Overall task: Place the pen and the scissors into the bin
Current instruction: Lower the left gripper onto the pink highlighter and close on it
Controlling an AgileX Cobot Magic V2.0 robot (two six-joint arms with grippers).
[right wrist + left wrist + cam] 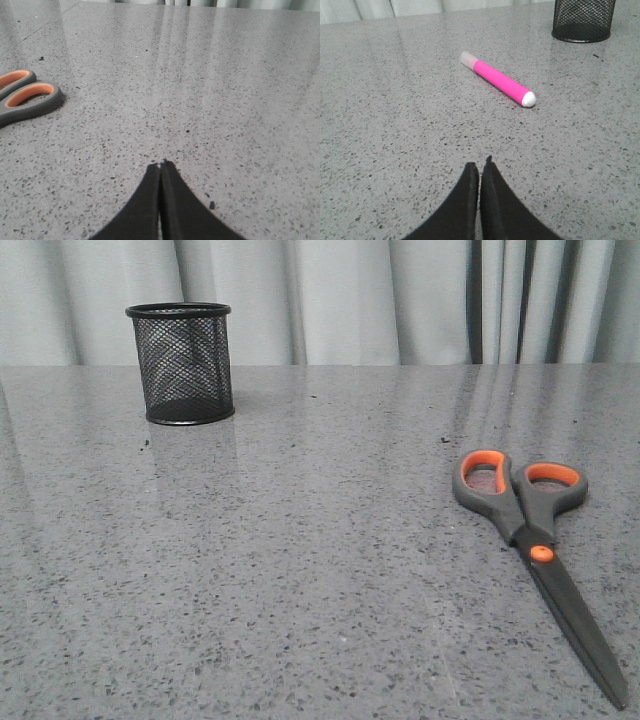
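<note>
Front view shows the bin (180,363) standing upright in the upper left of the frame, and the scissors (535,540) lying flat in the lower right, handles toward the back, blades closed and pointing to the lower right corner. The pen (497,80) appears only in the left wrist view, lying near the centre, with the bin's base in the upper right.

I judge the pen light, stiff and smooth; being round, it may roll, so the middle of the pink body is the best place to grip. The scissors look heavier and rigid, lying low on the table (300,570); near the orange pivot they should balance best.

Both the left gripper (480,165) and the right gripper (161,165) have their fingers pressed together, holding nothing.

Neither arm appears in the front view. In the right wrist view the scissors are cut off at the left edge; only the handles show. Whether the bin holds anything is hard to tell through the mesh.
</note>
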